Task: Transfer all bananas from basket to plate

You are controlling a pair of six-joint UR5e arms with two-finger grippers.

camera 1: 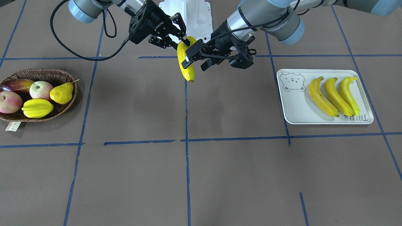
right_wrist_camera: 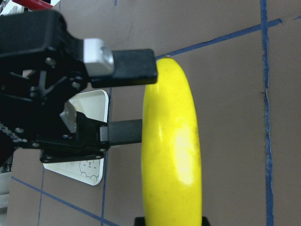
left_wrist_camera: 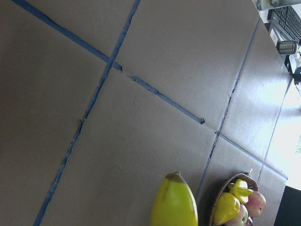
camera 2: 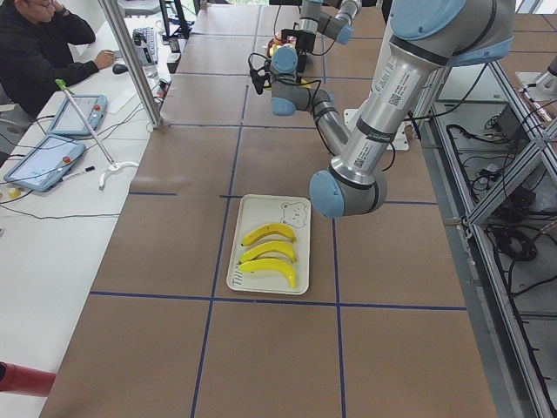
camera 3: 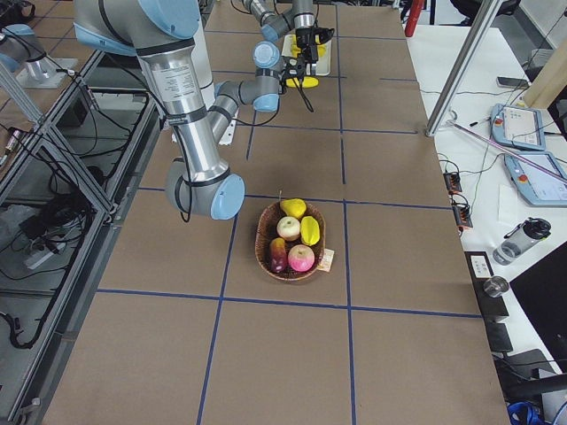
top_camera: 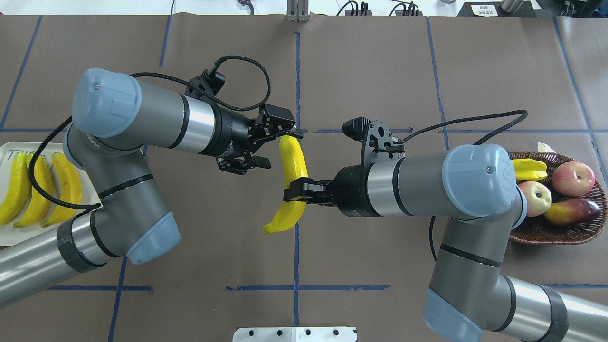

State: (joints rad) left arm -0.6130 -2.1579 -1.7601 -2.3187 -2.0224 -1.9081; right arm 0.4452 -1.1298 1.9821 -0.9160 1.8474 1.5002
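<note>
Mid-table, in the air: the fourth banana (top_camera: 293,161) hangs between the two arms, clear of the table (camera 1: 132,175).

- Right gripper (top_camera: 297,191): clamped across the banana's lower-middle and carrying it.
- Left gripper (top_camera: 279,148): at the banana's far end with its jaws spread. One pad looks to be against the skin and the other stands off, so it has no hold yet.
- Basket (camera 1: 40,72): only a pear (camera 1: 62,93), a starfruit (camera 1: 37,107), apples and a dark reddish fruit. No bananas in it.
- Plate (camera 1: 295,106): three bananas (camera 1: 335,96) lie side by side, away from the bear print.

My reading: this is a hand-over from right to left, with the last piece.

- The left should close squarely on the free upper stretch, clear of the right's fingers.
- The right should let go only once that grip is firm. The skin looks smooth and the shape is curved, so a grip near the tip could let it swing.
- Then lay it on the bare strip by the bear print, parallel to the others.
</note>
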